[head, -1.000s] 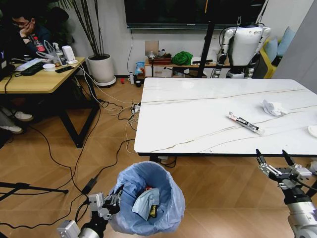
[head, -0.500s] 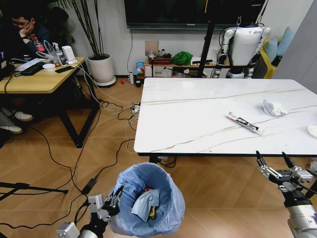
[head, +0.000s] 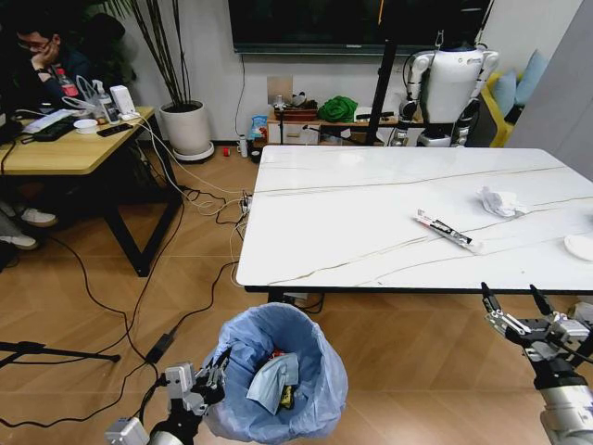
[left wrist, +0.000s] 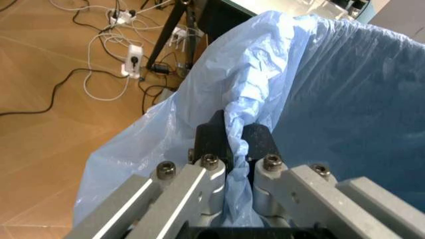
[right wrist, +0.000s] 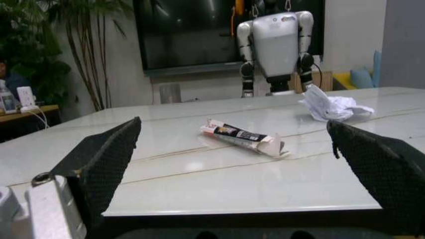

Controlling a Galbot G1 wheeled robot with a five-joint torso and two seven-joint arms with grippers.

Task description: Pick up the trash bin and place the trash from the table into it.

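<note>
While our left claw [left wrist: 232,142] pinches the trash bin [head: 278,371] liner rim low beside the bench [head: 371,222], our right claw [head: 511,307] hovers wide open, empty (probably level with its edge), facing the long wrapper [right wrist: 242,137] and tissue [right wrist: 332,105].

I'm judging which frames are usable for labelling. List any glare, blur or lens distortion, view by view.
Head view: wide-angle bowing at the edges, soft ceiling-light sheen on the table. Left wrist view: the trash bin bag is sharp, and so are the fingers. Right wrist view: dim and warm-toned, near fingers blurred, the long wrapper in focus.
</note>
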